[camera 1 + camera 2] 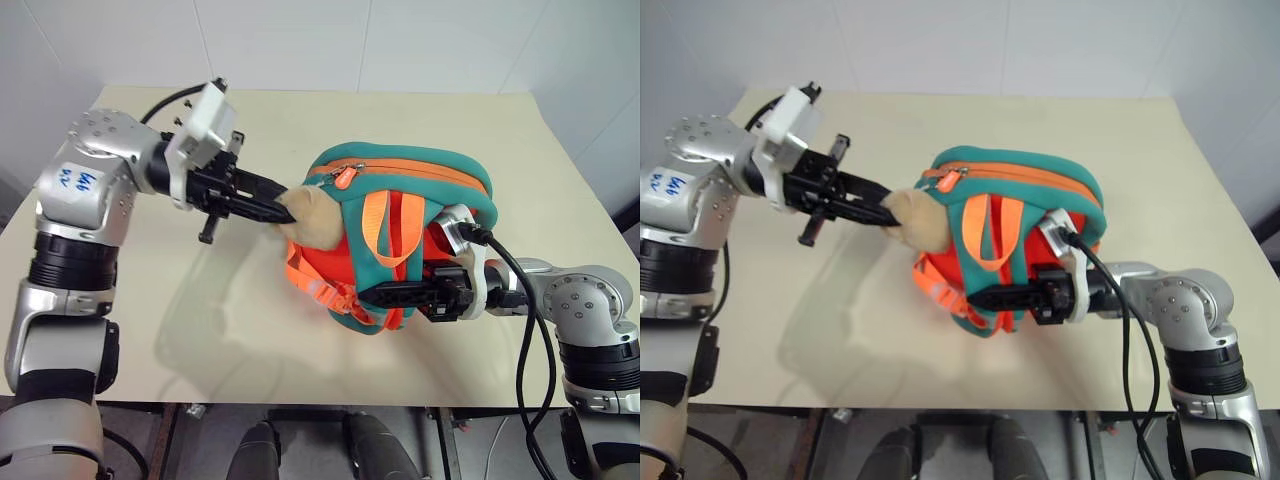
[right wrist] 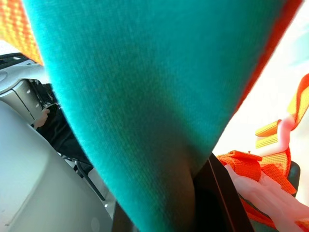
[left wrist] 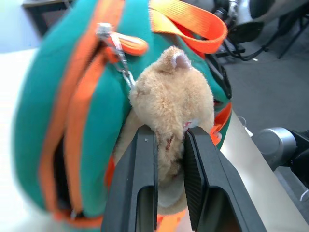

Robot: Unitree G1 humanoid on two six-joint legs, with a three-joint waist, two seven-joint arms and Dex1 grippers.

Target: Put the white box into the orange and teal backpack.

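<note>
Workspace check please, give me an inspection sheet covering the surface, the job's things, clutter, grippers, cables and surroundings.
Surface: beige table, bare around the bag.
Job's things: orange and teal backpack held up between the two arms, zip partly open; its tan plush charm hangs at the zip end. White box: nothing seen.
Clutter: nothing seen.
Grippers: left gripper shut on the plush charm; right gripper shut on a teal strap on the backpack's strap side.
Cables: black cable runs from the right wrist down past the table's front edge; another loops behind the left wrist.
Surroundings: white tiled wall behind the table.
</note>
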